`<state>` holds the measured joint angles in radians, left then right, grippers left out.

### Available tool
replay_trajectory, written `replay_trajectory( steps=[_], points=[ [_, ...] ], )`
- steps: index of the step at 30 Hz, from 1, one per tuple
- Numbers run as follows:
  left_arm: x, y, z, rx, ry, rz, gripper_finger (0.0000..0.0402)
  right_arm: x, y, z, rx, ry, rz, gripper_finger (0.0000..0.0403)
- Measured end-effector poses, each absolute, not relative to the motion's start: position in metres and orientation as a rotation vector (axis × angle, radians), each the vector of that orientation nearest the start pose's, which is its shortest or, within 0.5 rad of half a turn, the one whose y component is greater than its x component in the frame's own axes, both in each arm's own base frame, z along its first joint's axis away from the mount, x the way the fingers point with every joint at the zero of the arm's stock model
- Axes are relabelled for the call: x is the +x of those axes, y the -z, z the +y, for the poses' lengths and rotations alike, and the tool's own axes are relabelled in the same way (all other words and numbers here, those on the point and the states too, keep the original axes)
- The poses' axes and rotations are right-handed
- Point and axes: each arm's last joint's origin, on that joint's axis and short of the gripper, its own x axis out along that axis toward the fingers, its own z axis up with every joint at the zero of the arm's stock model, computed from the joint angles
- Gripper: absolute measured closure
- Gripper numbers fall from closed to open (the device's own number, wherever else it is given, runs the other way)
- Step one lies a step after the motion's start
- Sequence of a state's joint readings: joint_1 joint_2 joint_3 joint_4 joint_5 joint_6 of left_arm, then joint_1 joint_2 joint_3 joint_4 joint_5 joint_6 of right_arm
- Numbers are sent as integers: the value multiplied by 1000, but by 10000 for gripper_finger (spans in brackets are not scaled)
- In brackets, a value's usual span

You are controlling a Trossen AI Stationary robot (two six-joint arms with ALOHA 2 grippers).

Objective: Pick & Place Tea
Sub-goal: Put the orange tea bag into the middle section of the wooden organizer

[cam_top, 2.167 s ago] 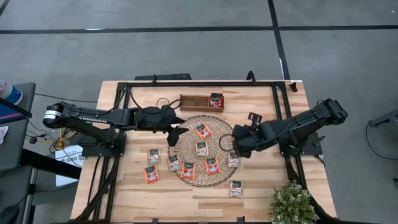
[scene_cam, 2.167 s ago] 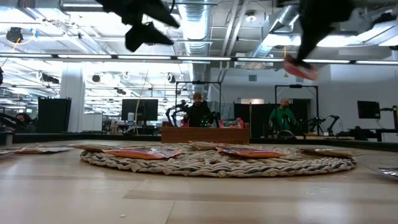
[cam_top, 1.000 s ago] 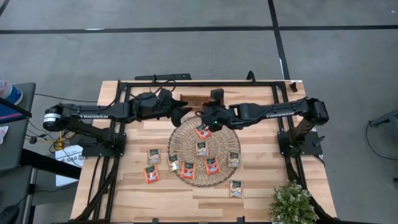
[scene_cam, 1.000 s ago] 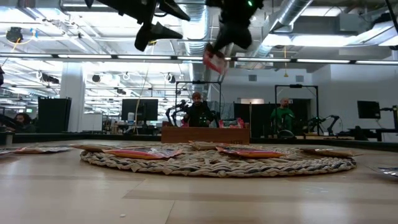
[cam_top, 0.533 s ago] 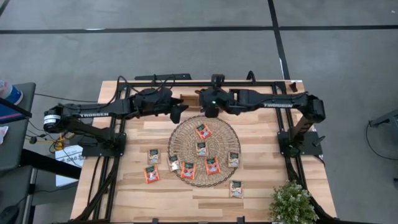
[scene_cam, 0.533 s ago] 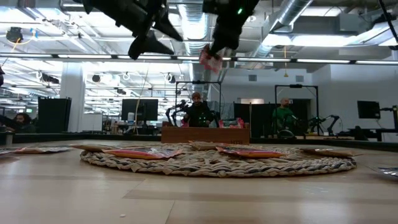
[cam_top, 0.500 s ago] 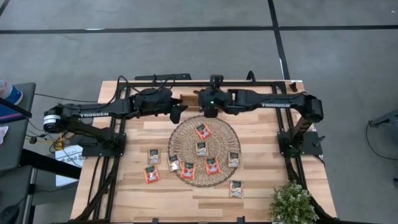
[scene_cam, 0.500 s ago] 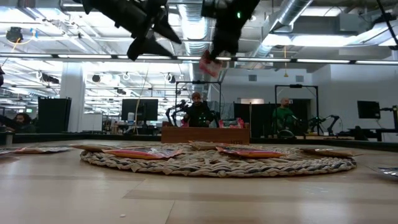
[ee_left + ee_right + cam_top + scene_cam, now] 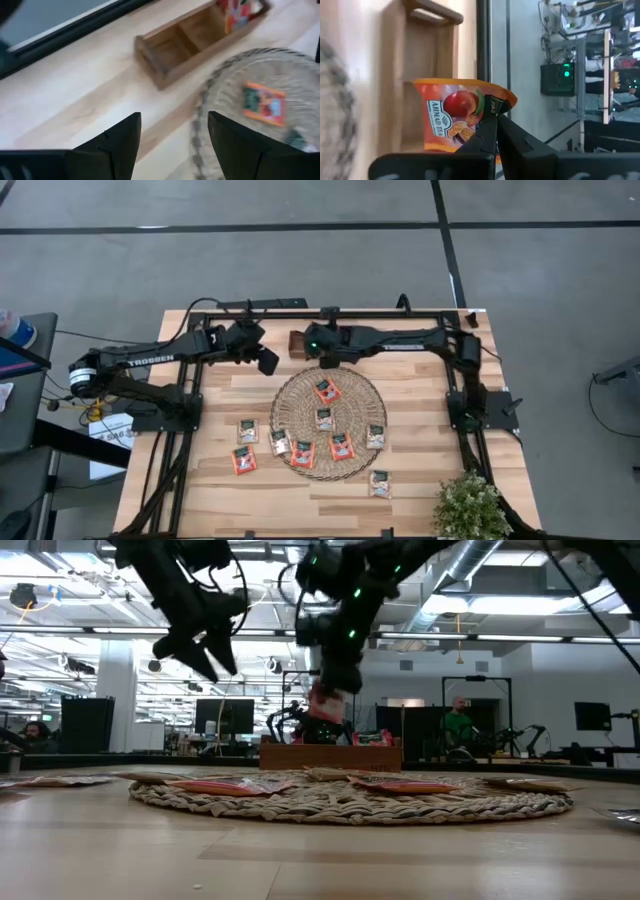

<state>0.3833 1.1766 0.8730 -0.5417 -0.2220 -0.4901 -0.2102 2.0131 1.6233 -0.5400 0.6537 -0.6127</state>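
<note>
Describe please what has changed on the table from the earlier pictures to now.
The right gripper, shut on an orange tea sachet, swung from the woven mat's right edge across to the wooden tray at the table's far side and came down over it. The left gripper, open and empty, drew back leftward. The sachets lying on the mat and table stayed put.

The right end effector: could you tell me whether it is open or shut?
Shut: the right end effector pinches an orange tea sachet above the wooden tray.

From above, the right arm hides most of the wooden tray (image 9: 297, 343). We cannot read the small tea packets (image 9: 324, 419) there.
</note>
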Motion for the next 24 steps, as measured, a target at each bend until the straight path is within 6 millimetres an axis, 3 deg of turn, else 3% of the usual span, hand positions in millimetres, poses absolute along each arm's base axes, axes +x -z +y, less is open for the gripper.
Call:
replay_trajectory(
  steps=[5,11,24],
  points=[
    [210,-258,98,-520,-806,719,179,429,-212,-125,-733,502,1220,403],
    [208,-258,102,-518,-828,716,179,430,-194,-129,-736,497,1279,403],
    [210,-262,111,-515,-820,652,179,429,-193,-129,-659,594,1263,403]
  ],
)
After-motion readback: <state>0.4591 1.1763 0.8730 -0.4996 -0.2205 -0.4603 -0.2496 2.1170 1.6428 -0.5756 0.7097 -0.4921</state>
